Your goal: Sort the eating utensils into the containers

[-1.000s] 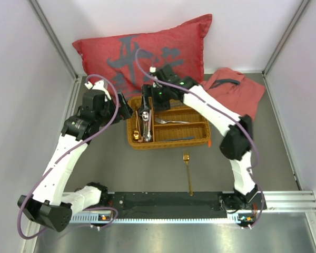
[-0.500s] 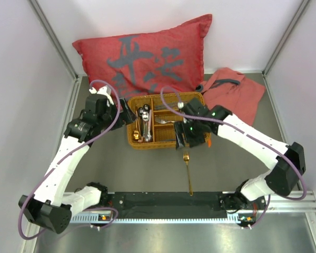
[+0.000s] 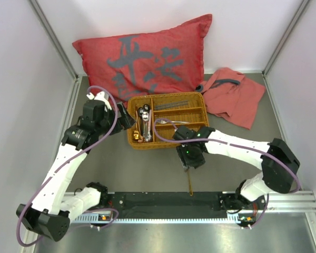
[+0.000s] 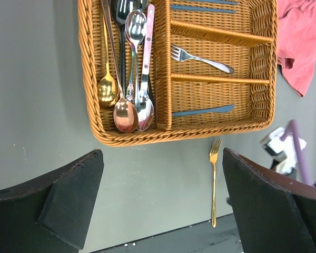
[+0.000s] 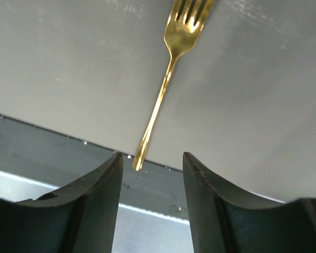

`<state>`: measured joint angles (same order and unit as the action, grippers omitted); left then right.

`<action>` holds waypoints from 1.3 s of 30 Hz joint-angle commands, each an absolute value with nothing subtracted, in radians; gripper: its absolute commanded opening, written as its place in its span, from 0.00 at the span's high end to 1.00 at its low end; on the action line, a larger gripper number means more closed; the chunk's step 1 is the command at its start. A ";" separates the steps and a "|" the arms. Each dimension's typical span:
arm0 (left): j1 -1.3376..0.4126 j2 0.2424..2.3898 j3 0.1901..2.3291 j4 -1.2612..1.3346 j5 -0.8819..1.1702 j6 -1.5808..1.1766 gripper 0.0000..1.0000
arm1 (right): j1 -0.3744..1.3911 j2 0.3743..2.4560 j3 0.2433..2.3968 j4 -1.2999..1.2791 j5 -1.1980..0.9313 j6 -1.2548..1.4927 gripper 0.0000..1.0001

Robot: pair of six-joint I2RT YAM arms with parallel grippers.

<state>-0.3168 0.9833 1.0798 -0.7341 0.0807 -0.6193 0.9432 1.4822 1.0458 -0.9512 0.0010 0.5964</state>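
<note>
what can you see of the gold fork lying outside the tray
The gold fork is slim and shiny, metal by its look, with short tines and a long thin handle. It lies flat on the grey table, just outside the wicker tray and apart from its wall. Its tines point at the tray and its handle runs towards the table's edge. Only the table touches it. The right gripper hangs above the tine end, fingers apart.

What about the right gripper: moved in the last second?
Yes. From over the tan woven wicker cutlery tray, the right gripper came nearward past the tray's near rim, now above the slim gold fork.
</note>
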 commanded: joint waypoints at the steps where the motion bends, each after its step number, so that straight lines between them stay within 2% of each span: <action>1: -0.313 0.954 1.072 -0.710 0.060 -0.620 0.02 | 0.982 1.505 1.009 -0.824 0.040 0.646 0.52; 9: -0.313 0.916 1.054 -0.730 0.045 -0.624 0.02 | 0.996 1.634 0.974 -0.758 0.058 0.638 0.58; 12: -0.313 0.894 1.037 -0.732 0.040 -0.626 0.02 | 0.996 1.673 0.965 -0.738 0.067 0.635 0.64; 13: -0.313 0.888 1.034 -0.733 0.037 -0.626 0.02 | 0.996 1.701 0.965 -0.741 0.074 0.638 0.72; 18: -0.313 0.853 1.020 -0.749 0.028 -0.627 0.02 | 1.002 1.770 0.930 -0.736 0.029 0.629 0.92; 19: -0.313 0.847 1.019 -0.750 0.026 -0.627 0.02 | 1.003 1.772 0.917 -0.723 0.012 0.624 0.99; 28: -0.313 0.799 0.977 -0.753 0.028 -0.643 0.02 | 1.089 1.677 0.936 -0.768 0.020 0.563 1.00; 39: -0.313 0.802 0.988 -0.747 0.014 -0.650 0.02 | 1.126 1.502 1.218 -0.910 0.104 0.529 1.00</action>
<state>-0.3168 0.8009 0.9752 -0.7685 0.0311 -0.6373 1.1175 1.5967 1.0847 -0.8680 0.0540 0.5499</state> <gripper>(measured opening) 0.983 0.014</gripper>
